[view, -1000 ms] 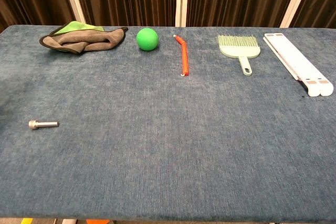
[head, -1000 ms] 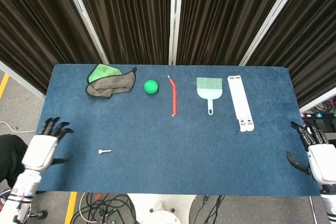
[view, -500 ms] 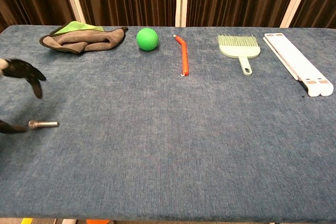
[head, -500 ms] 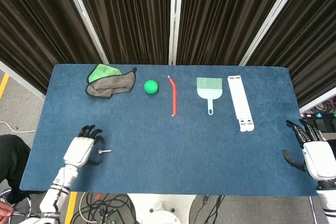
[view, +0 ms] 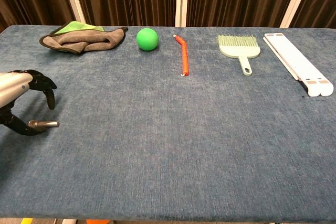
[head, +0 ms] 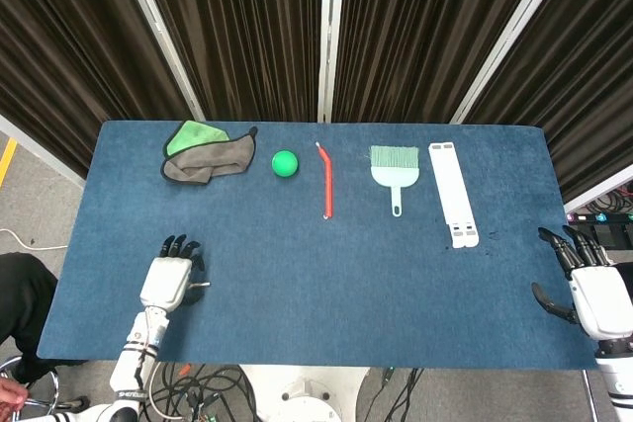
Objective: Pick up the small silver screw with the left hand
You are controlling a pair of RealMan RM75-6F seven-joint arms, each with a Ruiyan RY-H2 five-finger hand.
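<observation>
The small silver screw (view: 43, 124) lies on the blue table (view: 173, 129) near the front left; in the head view only its tip (head: 202, 285) shows beside my left hand. My left hand (head: 171, 276) (view: 23, 100) hovers right over the screw's head end, fingers spread and curved downward, the thumb low beside the screw's head. I cannot tell whether it touches the screw. It holds nothing. My right hand (head: 593, 292) sits off the table's right front corner, fingers apart and empty; the chest view does not show it.
Along the far side lie a grey and green cloth (head: 203, 156), a green ball (head: 285, 163), a red straw-like stick (head: 326, 185), a pale green dustpan brush (head: 394, 167) and a white folding stand (head: 453, 193).
My left hand has come in from the table's left edge and now sits over the screw, fingers arched down around its head end. The right hand shifted slightly. The screw has not moved.
</observation>
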